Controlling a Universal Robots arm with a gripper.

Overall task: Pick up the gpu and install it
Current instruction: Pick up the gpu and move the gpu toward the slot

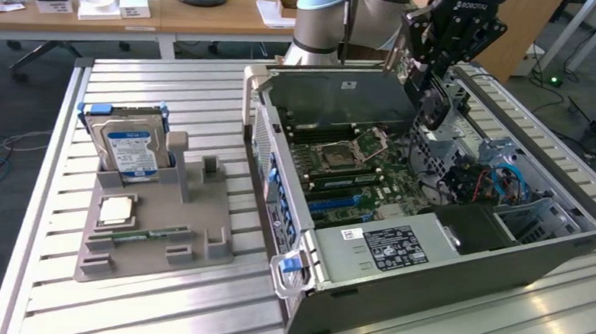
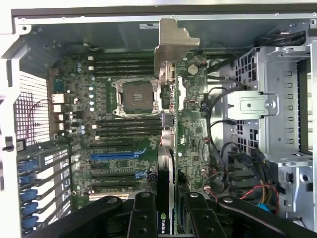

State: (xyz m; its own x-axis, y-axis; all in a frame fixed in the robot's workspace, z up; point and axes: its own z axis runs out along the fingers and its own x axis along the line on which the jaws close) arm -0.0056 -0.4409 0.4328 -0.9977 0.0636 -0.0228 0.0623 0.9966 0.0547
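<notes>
Now the gpu (image 2: 166, 126) hangs edge-on over the open computer case (image 1: 457, 259), its silver bracket (image 2: 171, 44) at the end away from the wrist, above the motherboard (image 2: 124, 148). The gripper (image 2: 167, 201) clamps it, both fingers (image 2: 142, 213) pressed on the thin card. At the exterior view's left, a hard drive (image 1: 131, 147) stands in a grey holder (image 1: 156, 240).

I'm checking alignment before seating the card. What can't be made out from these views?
- Wrist view: the thin black graphics card with silver metal bracket is edge-on, so its connector edge cannot be seen.
- Wrist view: the strip of green motherboard behind the card is hidden by it.
- Exterior view: the black gripper and card blend dark on dark; the card's lower edge is unclear.
</notes>
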